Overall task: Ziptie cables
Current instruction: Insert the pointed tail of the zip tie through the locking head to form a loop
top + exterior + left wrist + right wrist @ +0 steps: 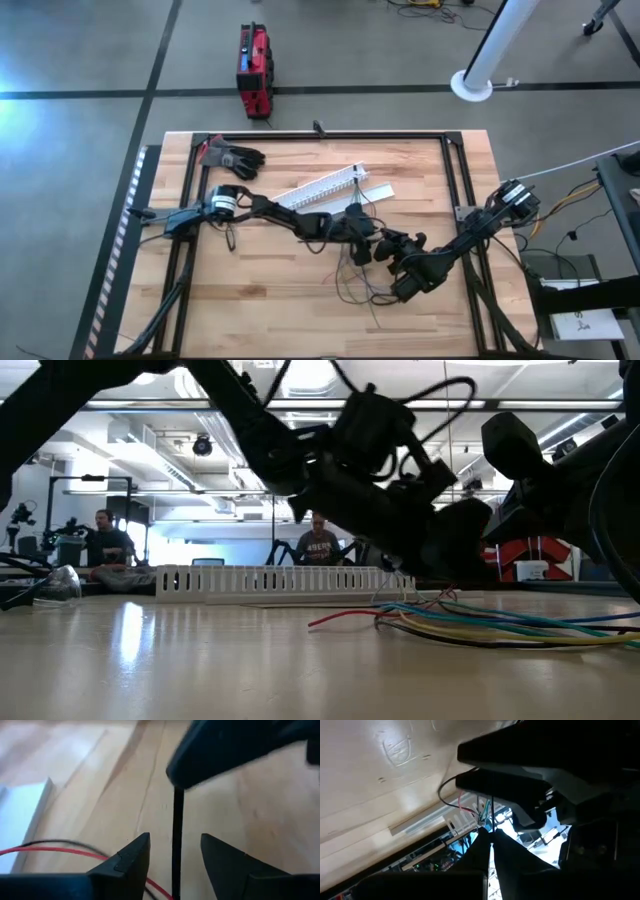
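The cables (360, 283) are a loose bunch of thin coloured wires lying slack on the wooden table, also seen in the low view (480, 622). Both grippers meet just above them at mid-table. My left gripper (175, 836) is open. A thin black ziptie strip (177, 820) stands in its gap, touching neither finger. My right gripper (490, 835) is shut on that strip and shows as the dark shape over it in the left wrist view. In the high view the left gripper (366, 238) and right gripper (386, 250) nearly touch. My right gripper pinches the black ziptie strip (491, 822) between its two fingertips. The strip runs on from the tips toward the left gripper and passes between that gripper's fingers, held above the table. Which end of the strip it has cannot be told.
A long white slotted channel (322, 186) and its flat lid (376, 193) lie just beyond the grippers. A black glove (232, 157) rests at the far left. A red case (254, 70) stands on the floor. People (318, 546) sit beyond the table.
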`<move>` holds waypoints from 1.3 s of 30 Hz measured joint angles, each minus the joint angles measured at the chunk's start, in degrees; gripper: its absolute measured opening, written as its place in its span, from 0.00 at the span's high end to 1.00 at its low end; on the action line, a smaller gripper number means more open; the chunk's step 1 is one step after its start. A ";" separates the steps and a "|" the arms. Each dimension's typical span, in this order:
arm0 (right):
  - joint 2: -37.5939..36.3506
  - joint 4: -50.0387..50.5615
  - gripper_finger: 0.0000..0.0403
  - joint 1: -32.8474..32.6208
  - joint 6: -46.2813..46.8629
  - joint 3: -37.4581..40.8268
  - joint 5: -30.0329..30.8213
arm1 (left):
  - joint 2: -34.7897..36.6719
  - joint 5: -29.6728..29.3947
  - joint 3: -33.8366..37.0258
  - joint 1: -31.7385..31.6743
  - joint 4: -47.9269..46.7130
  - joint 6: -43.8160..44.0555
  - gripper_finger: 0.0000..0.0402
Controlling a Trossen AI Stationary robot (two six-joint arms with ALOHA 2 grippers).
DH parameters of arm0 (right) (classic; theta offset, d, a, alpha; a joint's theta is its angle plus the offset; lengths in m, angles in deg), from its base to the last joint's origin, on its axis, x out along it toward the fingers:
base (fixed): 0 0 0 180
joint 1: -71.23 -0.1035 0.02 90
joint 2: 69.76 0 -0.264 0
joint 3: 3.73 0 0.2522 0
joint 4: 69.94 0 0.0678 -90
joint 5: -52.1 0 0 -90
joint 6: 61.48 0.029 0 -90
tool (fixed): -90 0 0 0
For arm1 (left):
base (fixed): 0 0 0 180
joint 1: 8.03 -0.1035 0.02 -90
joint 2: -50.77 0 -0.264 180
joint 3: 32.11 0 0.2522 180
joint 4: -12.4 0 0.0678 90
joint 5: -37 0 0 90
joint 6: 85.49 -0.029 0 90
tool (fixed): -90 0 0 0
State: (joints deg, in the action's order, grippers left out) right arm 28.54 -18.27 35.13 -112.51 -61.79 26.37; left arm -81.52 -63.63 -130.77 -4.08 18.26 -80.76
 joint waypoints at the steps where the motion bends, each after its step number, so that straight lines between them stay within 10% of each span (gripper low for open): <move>1: 0.00 0.03 1.00 0.00 0.01 0.00 0.02 | 0.00 -0.46 -1.14 -0.07 -3.07 -0.37 0.62; 20: 0.00 0.34 1.00 -0.02 7.33 0.00 0.07 | 0.09 -4.35 -6.92 0.67 -12.11 -1.87 0.98; 39: -1.19 0.98 0.78 -0.02 15.02 0.02 0.04 | 0.11 -5.49 -6.87 1.04 -11.89 -2.05 1.00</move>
State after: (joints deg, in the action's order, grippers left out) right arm 27.35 -17.30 35.11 -97.49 -61.76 26.42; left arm -81.41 -69.12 -137.63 -3.04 6.36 -82.81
